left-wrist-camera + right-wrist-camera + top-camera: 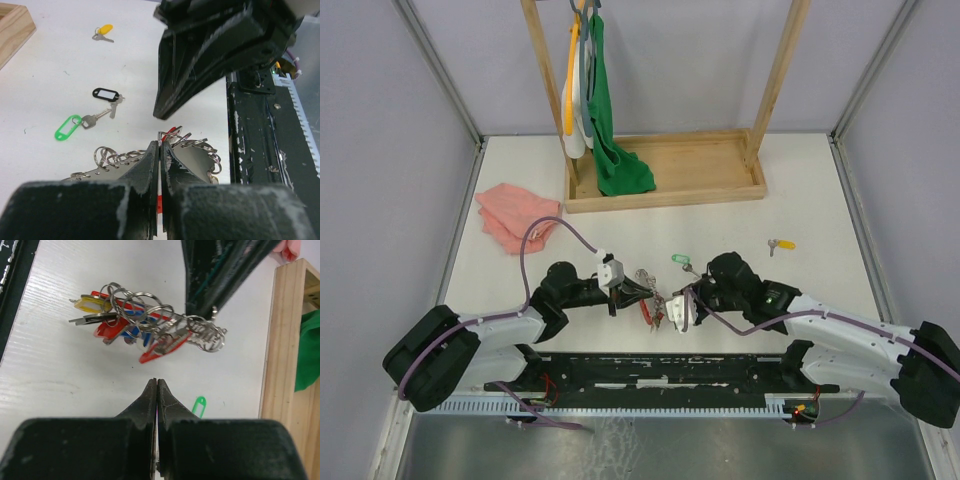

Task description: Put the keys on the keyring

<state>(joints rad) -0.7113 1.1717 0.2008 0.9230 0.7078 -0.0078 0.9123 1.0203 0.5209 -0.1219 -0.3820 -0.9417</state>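
The left end effector (pixel 159 148) is clenched on the keyring (pixel 150 322). Its two black fingers are pressed flat together, and a sliver of the red loop shows in the seam between them. The bunch spreads from its tip at the middle of the overhead view: small silver split rings crowded along the loop, with red, blue and yellow tags and silver blades fanned to one side. The right end effector (pixel 156 384) is clenched too but grips nothing. Its tip is close to the bunch without touching it, and it faces the left one nose to nose.

Three keys lie loose on the white desk (pixel 820 200). In the left wrist view the green-tagged key (pixel 70 127) lies flat at left centre, and the black-tagged key (pixel 106 94) is just beside it, a little higher. The yellow-tagged key (pixel 104 31) is well apart in the upper left.

In the overhead view a wooden tray (pixel 665 195) with upright posts spans the top centre, and a green cloth (pixel 610 150) hangs into it. A pink cloth (pixel 515 215) lies at the upper left. Bare desk runs between the loose keys and the tray. A black base plate (pixel 660 370) lines the bottom edge.

Both arms lie low, reaching in from the lower corners with bent elbows, and their wrists meet at centre.
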